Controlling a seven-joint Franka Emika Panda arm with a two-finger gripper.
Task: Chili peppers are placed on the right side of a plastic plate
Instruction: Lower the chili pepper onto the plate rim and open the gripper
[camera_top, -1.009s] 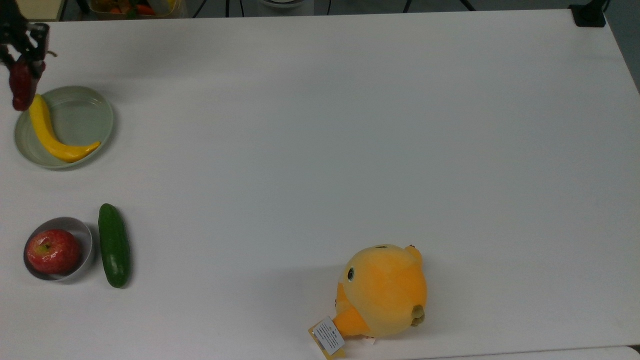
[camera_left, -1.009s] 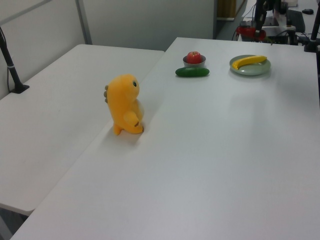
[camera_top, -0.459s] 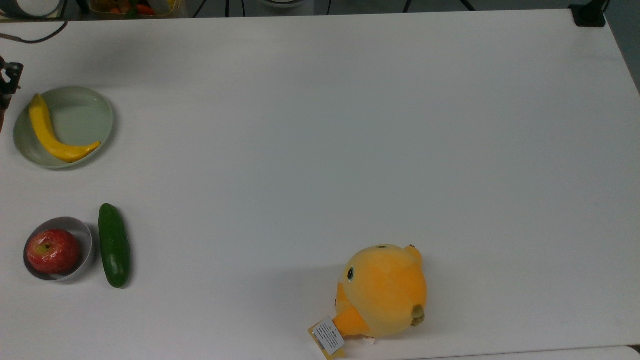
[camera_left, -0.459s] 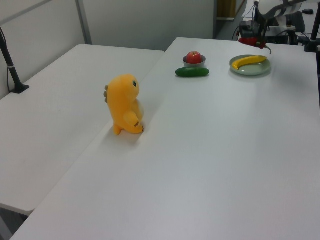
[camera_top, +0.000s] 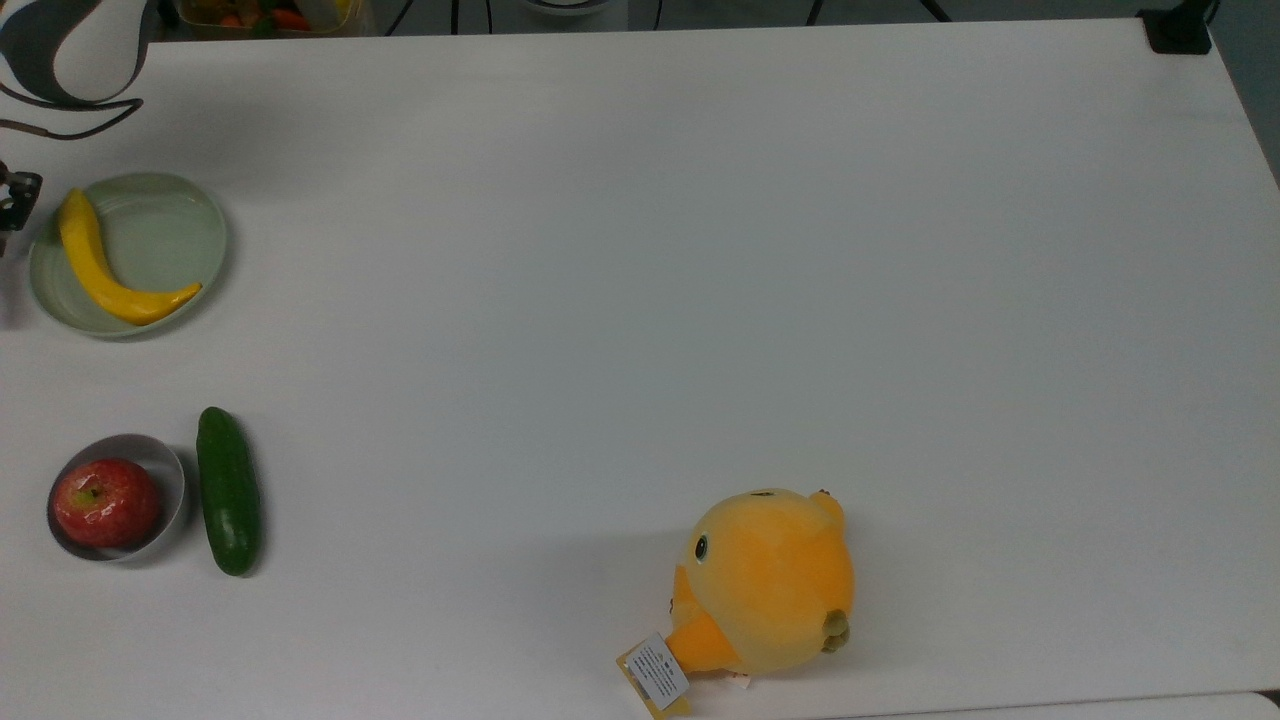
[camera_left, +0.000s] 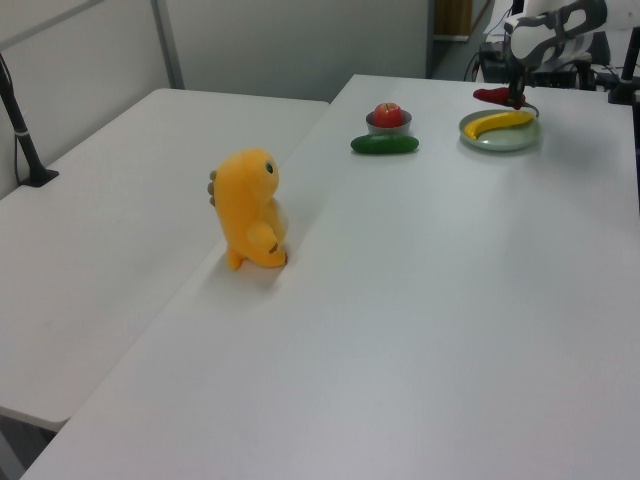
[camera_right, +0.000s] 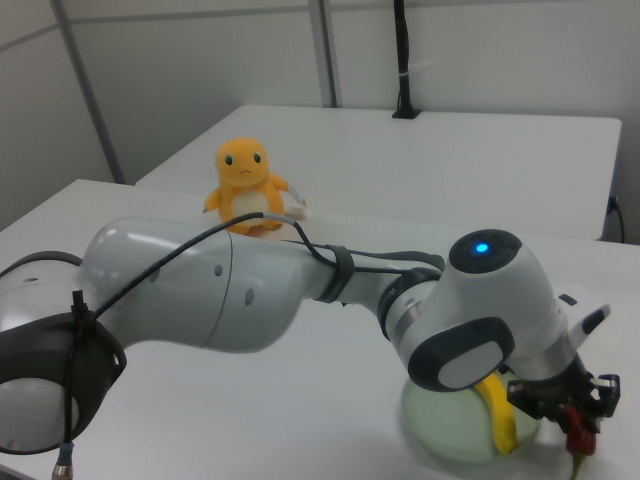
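Since half a second ago the gripper (camera_left: 515, 97) has dropped from above the plate's far edge to just beside its rim, carrying the chili pepper (camera_left: 496, 95) lower with it. Top view: the plastic plate (camera_top: 165, 235) sits at the top view's left with a banana (camera_top: 98, 264) lying along its near-left arc; a dark part of the gripper (camera_top: 14, 198) shows at the frame edge, just outside the rim, and the pepper cannot be made out here. A cucumber (camera_top: 229, 490), a grey bowl (camera_top: 172, 470) with an apple (camera_top: 105, 502) and a plush toy (camera_top: 768, 580) stand well apart from the work. Left view: the pepper hangs roughly level, held at one end, beyond the plate (camera_left: 500, 136) and apparently off the table. Right view: the fingers (camera_right: 545, 398) are clamped on the pepper (camera_right: 578, 437), which dangles below them just past the plate rim (camera_right: 430, 445), beside the banana tip (camera_right: 503, 430). Judgement: the pepper is not yet down. Risks noted: a release from height could let the glossy pepper roll away; the end grip lets it swing, so it may land across the rim or against the banana rather than clear beside the plate.
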